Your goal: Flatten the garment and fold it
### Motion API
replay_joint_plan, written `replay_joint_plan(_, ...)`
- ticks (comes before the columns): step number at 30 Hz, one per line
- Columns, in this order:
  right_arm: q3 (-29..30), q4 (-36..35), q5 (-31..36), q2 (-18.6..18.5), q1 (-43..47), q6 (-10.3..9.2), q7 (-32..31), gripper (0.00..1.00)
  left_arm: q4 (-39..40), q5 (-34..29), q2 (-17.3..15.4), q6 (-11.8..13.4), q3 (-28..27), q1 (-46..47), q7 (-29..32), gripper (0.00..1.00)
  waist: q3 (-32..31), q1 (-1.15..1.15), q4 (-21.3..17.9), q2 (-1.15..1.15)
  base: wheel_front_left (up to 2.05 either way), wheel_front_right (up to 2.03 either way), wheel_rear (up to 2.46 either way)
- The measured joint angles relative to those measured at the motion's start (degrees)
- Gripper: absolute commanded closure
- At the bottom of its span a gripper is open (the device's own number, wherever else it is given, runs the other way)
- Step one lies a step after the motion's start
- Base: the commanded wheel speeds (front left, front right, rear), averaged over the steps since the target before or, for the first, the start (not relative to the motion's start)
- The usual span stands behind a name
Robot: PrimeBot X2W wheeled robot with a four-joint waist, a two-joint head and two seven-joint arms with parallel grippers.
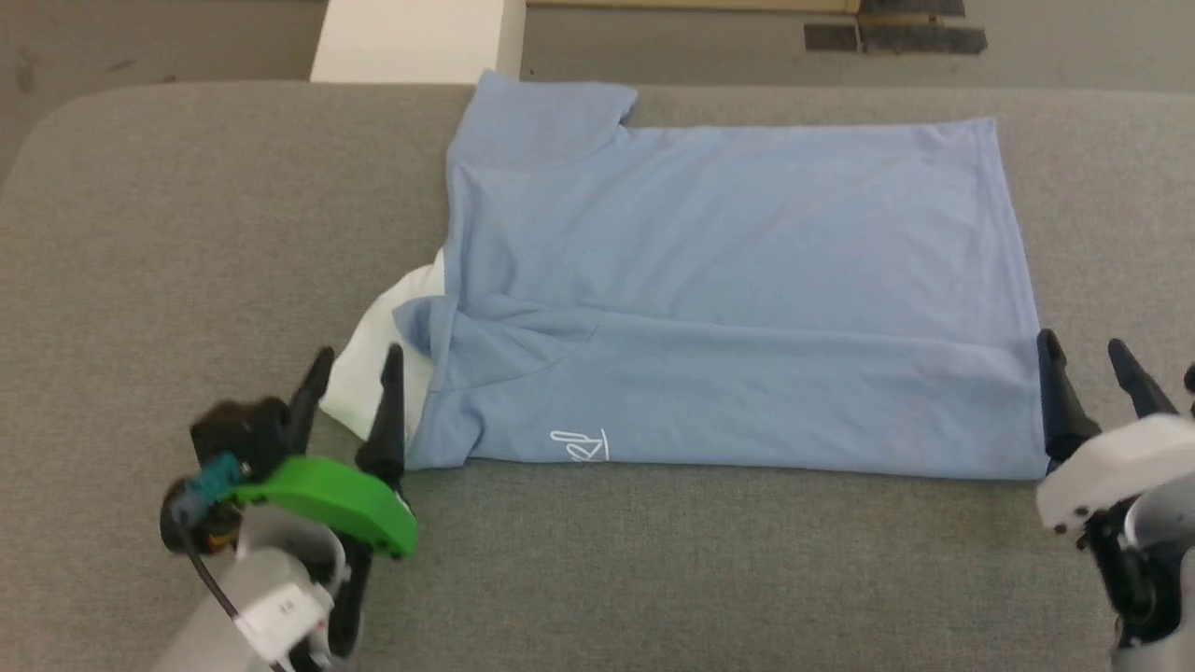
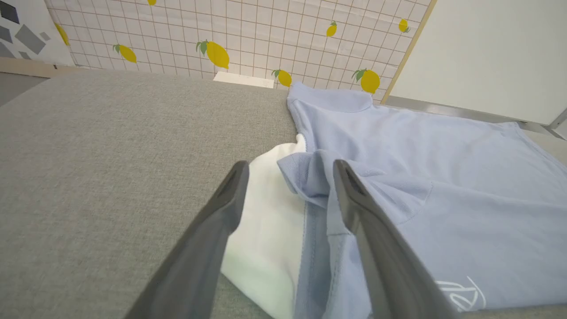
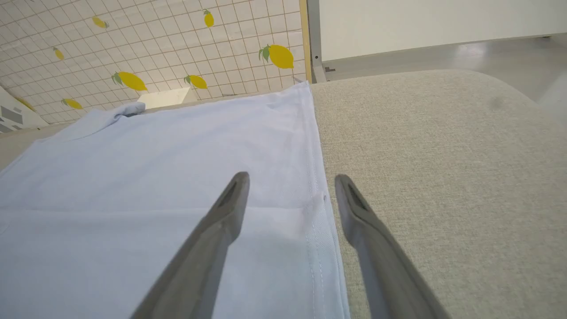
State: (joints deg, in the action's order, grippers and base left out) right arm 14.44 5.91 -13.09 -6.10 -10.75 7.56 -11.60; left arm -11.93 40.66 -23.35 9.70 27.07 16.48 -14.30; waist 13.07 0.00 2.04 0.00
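The light blue garment (image 1: 728, 280) lies spread on the grey padded table (image 1: 187, 233), its near long edge folded up over the body, white script lettering (image 1: 581, 446) at the near edge. Its white inner part (image 1: 373, 373) sticks out at the left. My left gripper (image 1: 353, 364) stands open at that end, fingers straddling the white part (image 2: 266, 221) and blue collar fold (image 2: 310, 177). At the right hem my right gripper (image 1: 1088, 353) is open, its fingers either side of the hem (image 3: 319, 212). Nothing is gripped by either.
Beyond the table's far edge stands a white block (image 1: 420, 37). A tiled wall with lemon prints (image 2: 212, 53) rises behind the table. The table's rounded far-left corner (image 1: 56, 121) and the bare grey cloth in front of the garment (image 1: 700, 560) are free.
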Motion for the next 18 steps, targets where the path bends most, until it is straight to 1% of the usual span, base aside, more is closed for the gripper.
replay_joint_plan(4, -0.92, -2.81, 0.22, 1.76, 3.96, 0.00, 8.01, 0.00, 3.55, -2.72, 1.69, 2.54, -0.48, -4.52, -0.25, 0.00, -2.07, 0.00, 0.49, 0.00, 0.00, 0.00, 0.00)
replay_joint_plan(8, -1.46, -4.89, 0.65, 2.82, 6.71, 0.00, 13.74, 0.00, 4.25, -4.67, 2.59, 2.99, 0.21, -7.43, -0.26, 0.00, -3.58, 0.00, 0.47, 0.00, 0.00, 0.00, 0.00)
replay_joint_plan(11, -1.53, -5.13, 0.62, 3.10, 7.66, 0.00, 15.88, 0.00, 2.59, -6.20, 2.64, 2.97, 1.36, -8.28, -0.38, 0.00, -3.98, 0.00, -0.28, 0.00, 0.00, 0.00, 0.00)
replay_joint_plan(15, -2.05, -3.61, -0.90, 3.12, 8.58, 0.00, 17.25, 0.00, -0.31, -6.23, 3.30, 3.47, 1.51, -8.26, 0.24, 0.00, -4.36, 0.00, -1.44, 0.00, 0.00, 0.00, 0.00)
replay_joint_plan(18, -2.82, -3.03, -1.56, 3.12, 8.83, 0.00, 17.68, 0.00, -2.68, -4.89, 4.00, 5.13, 0.68, -8.24, 2.74, 0.00, -4.58, 0.00, -2.33, 0.00, 0.00, 0.00, 0.00)
